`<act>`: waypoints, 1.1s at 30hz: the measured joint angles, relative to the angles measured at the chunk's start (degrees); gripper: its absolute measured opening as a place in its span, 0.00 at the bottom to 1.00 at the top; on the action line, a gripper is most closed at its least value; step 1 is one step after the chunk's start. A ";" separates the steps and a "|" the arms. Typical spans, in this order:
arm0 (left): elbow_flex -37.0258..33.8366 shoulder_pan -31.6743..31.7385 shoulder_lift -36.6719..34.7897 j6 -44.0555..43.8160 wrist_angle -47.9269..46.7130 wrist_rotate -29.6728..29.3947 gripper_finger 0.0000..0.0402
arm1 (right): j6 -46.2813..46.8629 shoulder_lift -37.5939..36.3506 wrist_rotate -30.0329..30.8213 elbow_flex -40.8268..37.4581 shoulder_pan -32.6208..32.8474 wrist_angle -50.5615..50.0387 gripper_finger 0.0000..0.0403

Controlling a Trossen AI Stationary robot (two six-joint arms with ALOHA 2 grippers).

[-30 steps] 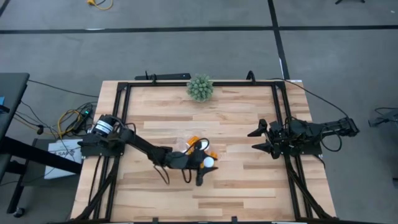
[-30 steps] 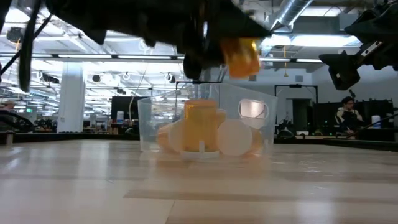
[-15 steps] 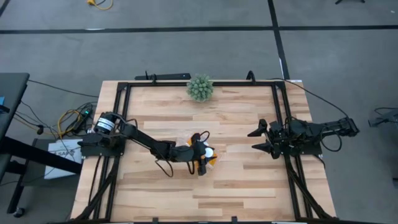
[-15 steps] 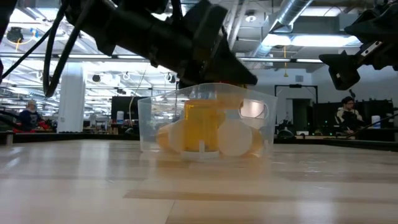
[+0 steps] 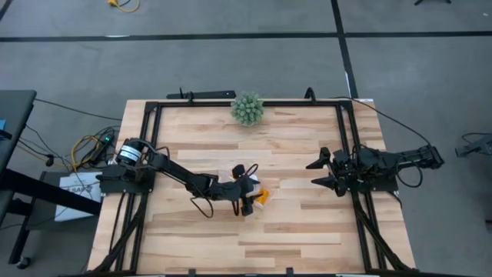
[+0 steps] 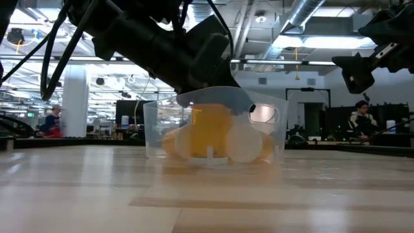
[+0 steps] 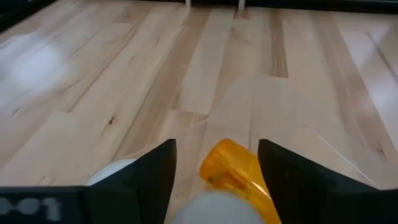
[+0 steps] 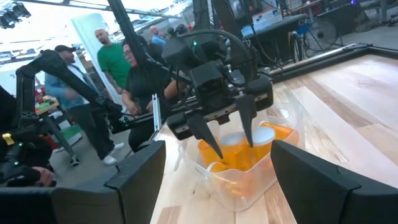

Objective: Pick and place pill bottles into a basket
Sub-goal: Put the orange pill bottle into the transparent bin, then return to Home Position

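A light wooden worktop edged by a black metal frame is seen from above. The left arm reaches across to the middle, and its end effector hangs over the clear basket. Its two dark fingers are spread apart, pointing down into the basket and grasping nothing. The basket sits near the worktop's centre and holds the orange pill bottles with white caps; one stands upright, others lie on their sides around it. From the left wrist, one bottle lies between the parted fingers. The arm's dark body hides much of the basket from above. A spiky green plant stands well apart at the far edge. The right end effector waits at the right side, released. People stand in the room beyond.
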 joint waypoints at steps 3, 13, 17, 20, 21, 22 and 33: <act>0.03 0.00 -0.02 -0.02 -0.47 -0.02 0.60 | 0.00 0.00 0.00 0.00 -0.02 0.00 0.71; 0.06 -0.74 -3.48 -0.14 0.26 -0.76 0.67 | 0.00 -0.02 0.00 0.01 -0.02 0.03 0.71; -0.11 -1.57 -6.98 1.69 -0.28 -3.75 0.67 | 0.00 -0.02 0.01 0.00 0.00 0.01 0.71; -0.27 -1.82 -9.77 1.92 -1.65 -4.98 0.67 | -0.02 0.00 0.00 0.01 -0.02 0.01 0.71; -0.27 -1.86 -10.62 1.95 -2.93 -5.07 0.67 | -0.02 -0.02 0.00 0.01 0.00 0.01 0.71; -0.27 -1.86 -11.40 1.95 -4.57 -5.07 0.67 | -0.01 0.00 0.00 0.00 -0.01 0.01 0.71; -4.75 -1.86 -20.96 1.17 -18.94 -5.04 0.67 | 0.00 0.00 0.00 0.01 0.00 0.01 0.71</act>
